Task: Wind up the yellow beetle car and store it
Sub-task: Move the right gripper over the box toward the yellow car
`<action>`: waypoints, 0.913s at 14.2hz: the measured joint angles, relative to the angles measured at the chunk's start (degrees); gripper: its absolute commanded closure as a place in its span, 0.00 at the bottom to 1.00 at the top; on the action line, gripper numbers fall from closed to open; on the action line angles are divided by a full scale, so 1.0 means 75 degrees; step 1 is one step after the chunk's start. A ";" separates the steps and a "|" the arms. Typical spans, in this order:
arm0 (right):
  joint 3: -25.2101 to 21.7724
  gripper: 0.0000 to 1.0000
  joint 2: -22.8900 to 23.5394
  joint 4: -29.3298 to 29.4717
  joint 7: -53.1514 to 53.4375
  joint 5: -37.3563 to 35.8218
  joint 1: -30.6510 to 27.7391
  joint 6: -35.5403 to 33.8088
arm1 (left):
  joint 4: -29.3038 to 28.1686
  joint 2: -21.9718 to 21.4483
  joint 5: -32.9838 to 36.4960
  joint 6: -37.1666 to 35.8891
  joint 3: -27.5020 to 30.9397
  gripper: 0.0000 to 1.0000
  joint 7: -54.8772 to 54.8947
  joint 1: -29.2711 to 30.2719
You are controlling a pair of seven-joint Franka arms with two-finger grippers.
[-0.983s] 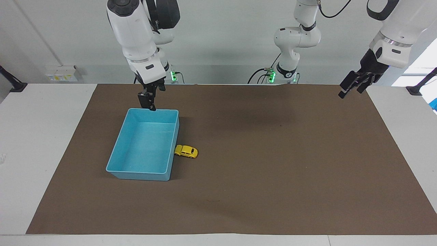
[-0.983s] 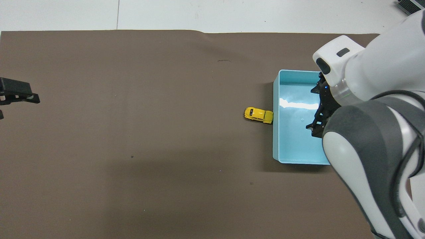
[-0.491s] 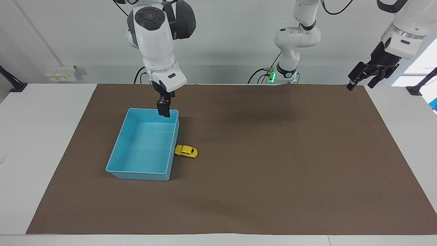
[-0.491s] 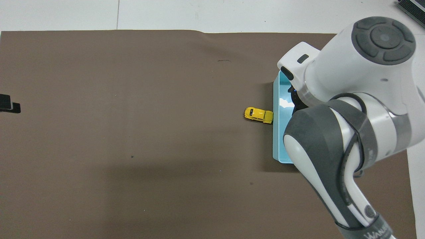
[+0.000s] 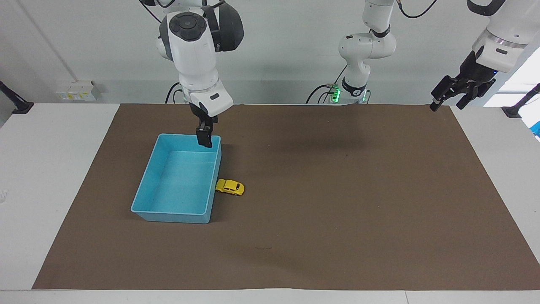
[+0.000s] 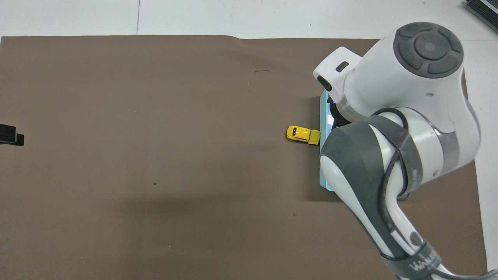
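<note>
Yellow beetle car (image 5: 230,187) sits mid-frame touching the blue tray (image 5: 147,185), so the right gripper (image 5: 204,138), jaws wide like the left gripper (image 5: 448,96), could bump the wall grabbing it.

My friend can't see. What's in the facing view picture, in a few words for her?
A tiny yellow toy car sits on a brown mat, touching the side of an empty blue tray. The right gripper hangs over the tray's side by the car, and the left gripper waits in the air over the mat's edge.
</note>
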 measured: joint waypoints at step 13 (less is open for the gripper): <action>0.0000 0.00 0.0431 -0.0499 -0.0229 0.0000 0.0023 0.0922 | 0.0083 0.0090 0.0010 -0.0380 -0.0095 0.00 0.0443 -0.0005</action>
